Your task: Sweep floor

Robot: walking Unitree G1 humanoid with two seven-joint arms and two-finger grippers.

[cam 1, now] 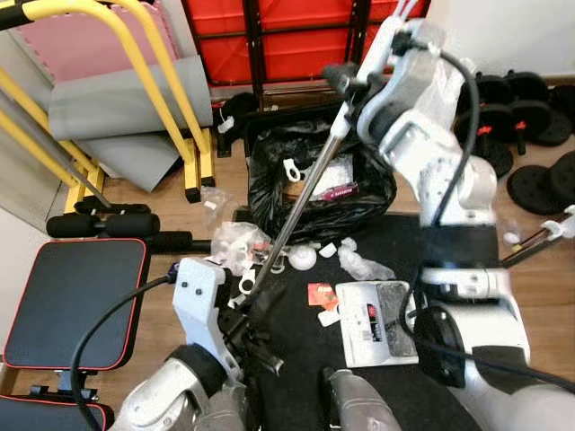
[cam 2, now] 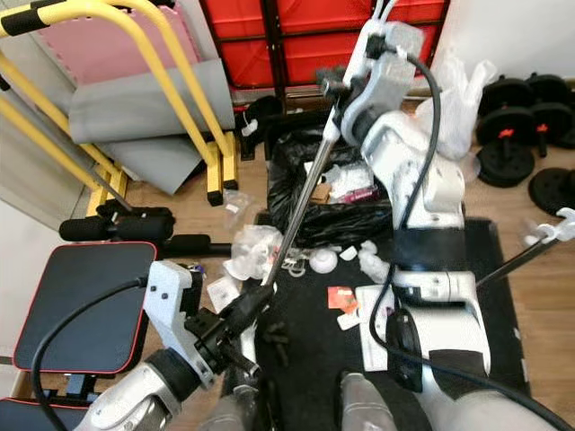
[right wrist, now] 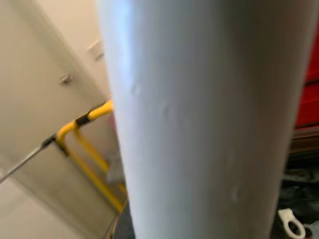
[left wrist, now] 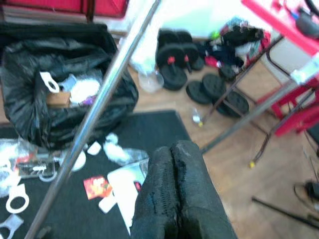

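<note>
Both head views look steeply down from above onto the black mat (cam 1: 296,350) and trash bag (cam 2: 310,193). The left wrist camera looks out along its tool (left wrist: 174,194) toward that same bag. The right wrist camera sits pressed close to the broom handle (right wrist: 209,119).

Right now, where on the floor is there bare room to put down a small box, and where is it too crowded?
Free: the wood floor between the yellow frame and the black bag, and the wood strip right of the black mat, before the weights. Crowded: the mat's front edge by the bag, littered with white scraps and a dustpan.
</note>
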